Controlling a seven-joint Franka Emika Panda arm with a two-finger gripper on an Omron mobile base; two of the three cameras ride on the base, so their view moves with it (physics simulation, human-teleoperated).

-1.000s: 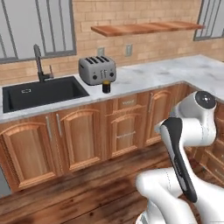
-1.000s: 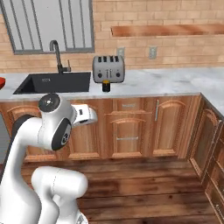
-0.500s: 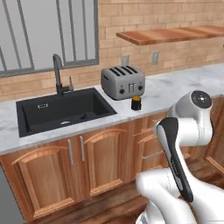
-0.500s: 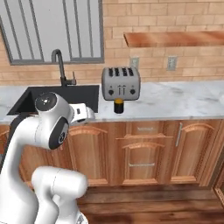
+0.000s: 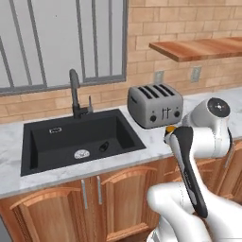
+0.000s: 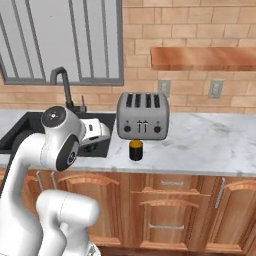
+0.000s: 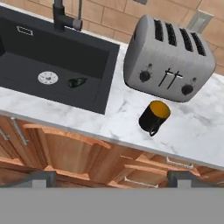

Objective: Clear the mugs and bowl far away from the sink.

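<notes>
Nearest the camera in the hand view, the gripper (image 7: 111,177) hangs in front of the wooden cabinet doors (image 7: 65,153), its two dark fingertips (image 7: 37,178) set wide apart with nothing between them. It holds no object and is well short of the counter edge.

Just beyond the cabinet fronts lies the pale marble counter (image 7: 205,131). On it, near the front edge, stands the black mug (image 7: 154,117) with its orange-yellow inside, upright, its handle turned toward the near side. From the right base view the same mug (image 6: 135,150) sits just in front of the toaster, and from the left base view only its orange rim (image 5: 170,128) peeks out past the white arm.

Behind the mug, close to it but apart, is the grey four-slot toaster (image 7: 168,59), with two dials and a pair of levers on its near face. To the left of mug and toaster the black sink (image 7: 26,83) is sunk into the counter; a round silver drain (image 7: 47,78) sits on its floor, and a small dark object (image 7: 77,82) lies beside the drain, too dim to identify.

At the far rim of the sink rises the black faucet (image 5: 74,92). Farther back are the brick wall (image 6: 200,25), a grey barred window (image 5: 56,38) above the sink, and a wooden shelf (image 6: 200,57) to the right.
</notes>
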